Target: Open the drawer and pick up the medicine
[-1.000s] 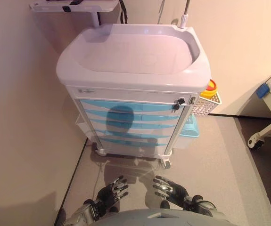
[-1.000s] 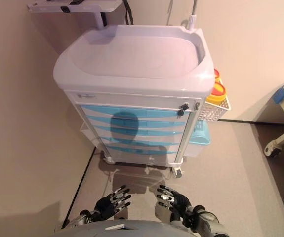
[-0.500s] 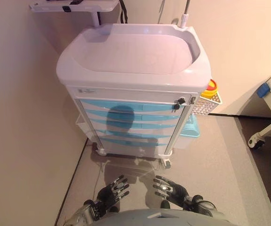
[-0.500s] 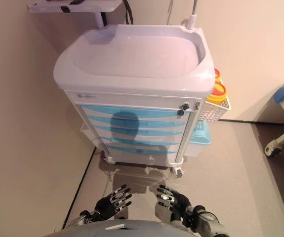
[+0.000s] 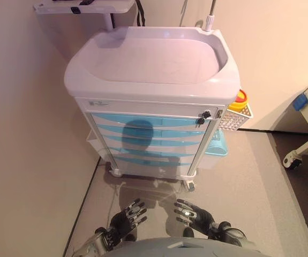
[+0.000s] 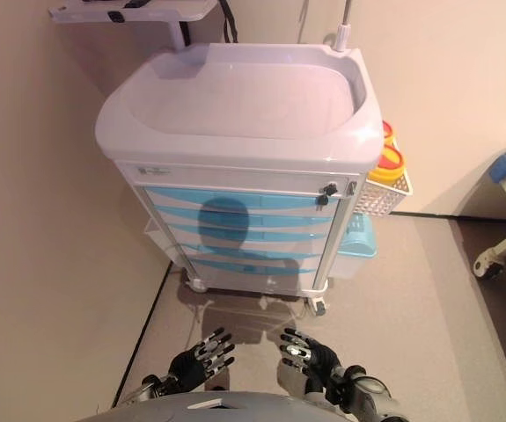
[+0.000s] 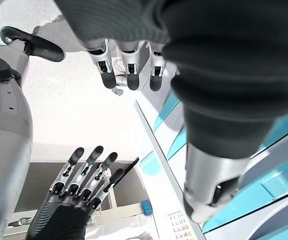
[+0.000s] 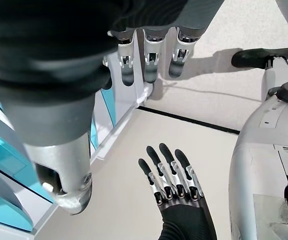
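A white medical cart [image 5: 148,85] with a stack of light blue drawers [image 5: 148,140] stands ahead of me against the left wall. All drawers are shut, with a lock [image 5: 206,114] at the top right of the drawer front. No medicine shows in any view. My left hand [image 5: 127,218] and my right hand [image 5: 192,215] hang low in front of the cart, well short of it, fingers straight and empty. Each also shows in the other's wrist view, the left hand [image 8: 176,185] and the right hand [image 7: 81,181].
A white basket [image 5: 235,116] with a yellow and red container [image 5: 240,100] hangs on the cart's right side, over a light blue bin [image 5: 216,144]. A wall [image 5: 20,134] stands close on the left. A bed frame with a caster [image 5: 288,160] is at the right. A shelf [image 5: 84,6] sits behind the cart.
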Controlling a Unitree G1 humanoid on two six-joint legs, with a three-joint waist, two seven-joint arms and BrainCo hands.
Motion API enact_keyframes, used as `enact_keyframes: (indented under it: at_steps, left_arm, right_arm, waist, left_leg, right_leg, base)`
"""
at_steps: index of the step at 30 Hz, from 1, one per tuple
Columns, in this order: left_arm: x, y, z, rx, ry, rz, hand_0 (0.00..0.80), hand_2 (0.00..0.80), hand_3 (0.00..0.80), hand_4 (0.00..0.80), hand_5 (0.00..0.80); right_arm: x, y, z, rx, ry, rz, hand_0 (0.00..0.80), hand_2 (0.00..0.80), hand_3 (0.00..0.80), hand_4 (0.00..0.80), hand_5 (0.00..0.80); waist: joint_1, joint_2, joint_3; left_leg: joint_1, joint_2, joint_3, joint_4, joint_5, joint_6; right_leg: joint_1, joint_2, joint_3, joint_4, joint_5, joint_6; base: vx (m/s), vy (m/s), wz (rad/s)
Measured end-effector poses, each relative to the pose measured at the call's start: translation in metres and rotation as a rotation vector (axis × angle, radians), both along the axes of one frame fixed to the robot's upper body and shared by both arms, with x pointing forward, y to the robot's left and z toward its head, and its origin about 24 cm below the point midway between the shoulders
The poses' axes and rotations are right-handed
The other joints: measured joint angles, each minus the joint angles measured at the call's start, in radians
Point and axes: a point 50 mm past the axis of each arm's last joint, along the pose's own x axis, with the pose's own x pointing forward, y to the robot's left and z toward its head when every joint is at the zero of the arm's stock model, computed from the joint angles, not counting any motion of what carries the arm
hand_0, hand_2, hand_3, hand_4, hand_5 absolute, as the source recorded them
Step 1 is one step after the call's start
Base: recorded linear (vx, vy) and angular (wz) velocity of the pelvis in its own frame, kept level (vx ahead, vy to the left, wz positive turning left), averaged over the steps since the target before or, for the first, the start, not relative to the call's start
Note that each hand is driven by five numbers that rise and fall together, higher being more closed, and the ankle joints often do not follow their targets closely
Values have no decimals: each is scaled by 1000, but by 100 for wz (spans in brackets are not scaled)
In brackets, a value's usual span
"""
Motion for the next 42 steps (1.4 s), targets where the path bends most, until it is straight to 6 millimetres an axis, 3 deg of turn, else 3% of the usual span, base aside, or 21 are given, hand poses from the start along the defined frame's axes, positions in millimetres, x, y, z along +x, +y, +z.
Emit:
enact_keyframes:
  at_steps: [12, 15, 19, 26, 34, 42]
  left_arm:
    - [-10, -4, -5, -117, 78, 141, 0, 0, 0, 0, 0]
    - [-4, -2, -2, -158, 53, 187, 0, 0, 0, 0, 0]
    - [22, 0, 8, -216, -22, 228, 0, 0, 0, 0, 0]
    - [75, -14, 32, -382, -161, 323, 0, 0, 0, 0, 0]
    - [113, -14, 55, -505, -279, 451, 0, 0, 0, 0, 0]
    - [142, -10, 80, -640, -416, 548, 0, 0, 0, 0, 0]
  right_arm:
    - [-13, -4, -3, 27, 21, -92, 0, 0, 0, 0, 0]
    - [-12, -5, -2, 37, -1, -127, 0, 0, 0, 0, 0]
    - [3, -9, 4, 48, -63, -171, 0, 0, 0, 0, 0]
    - [33, -3, 19, 100, -179, -206, 0, 0, 0, 0, 0]
    - [47, -2, 31, 127, -258, -222, 0, 0, 0, 0, 0]
    - [57, 2, 43, 164, -318, -222, 0, 0, 0, 0, 0]
  waist:
    - [-3, -3, 30]
    - [-6, 2, 55]
    - [-9, -5, 141]
    - [-36, -55, 285]
    - [-62, -90, 347]
    - [-88, -120, 391]
  left_leg:
    - [-16, 0, 1, 0, 1, 1]
    - [-45, -1, 1, 5, 8, 2]
    - [-108, -10, -1, 36, 13, 2]
    - [-202, -18, 3, 126, -3, 4]
    - [-336, -18, 13, 314, -80, 12]
    - [-460, -18, 0, 529, -177, 30]
  right_leg:
    - [-20, -4, 4, 6, -3, -2]
    - [-56, -4, 6, 20, -1, 1]
    - [-125, -4, 11, 61, -1, 1]
    - [-217, -13, 39, 131, -1, 0]
    - [-328, -19, 70, 242, -29, -6]
    - [-410, -19, 102, 351, -54, 7]
  base:
    - [35, 20, 0]
    - [-73, 23, -3]
    - [-109, 23, -1]
    - [-16, -10, -6]
    - [16, 1, -7]
    - [29, 6, -8]
